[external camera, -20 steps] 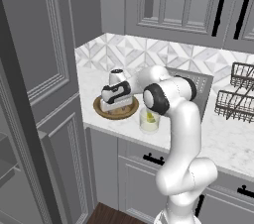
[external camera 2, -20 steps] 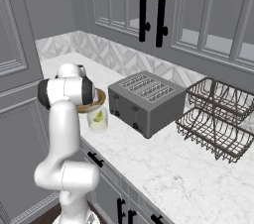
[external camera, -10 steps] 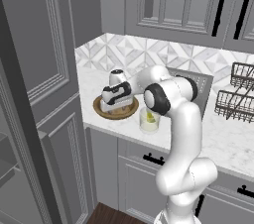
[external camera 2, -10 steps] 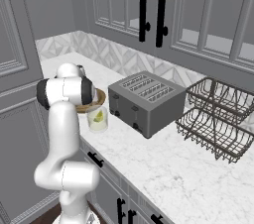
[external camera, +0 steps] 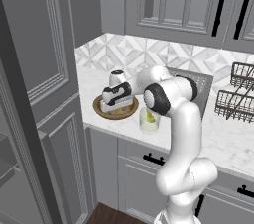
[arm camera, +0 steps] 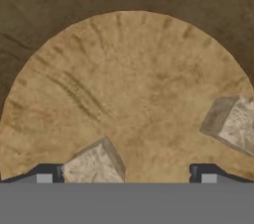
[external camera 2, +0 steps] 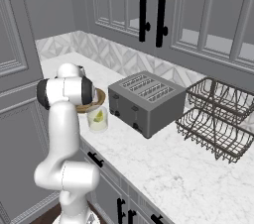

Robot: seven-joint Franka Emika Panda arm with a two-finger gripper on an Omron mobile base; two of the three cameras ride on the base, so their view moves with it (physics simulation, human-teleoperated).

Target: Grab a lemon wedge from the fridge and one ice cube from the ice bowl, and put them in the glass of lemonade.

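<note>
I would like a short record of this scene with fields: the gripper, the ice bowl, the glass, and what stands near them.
gripper: open, low over the ice bowl, holding nothing
ice bowl: brown wood, on the counter; two ice cubes lie inside, one near a finger tip, one apart to the side
glass of lemonade: upright beside the bowl, with the lemon wedge already in it
toaster: further along the counter
wire rack: beyond the toaster
</note>
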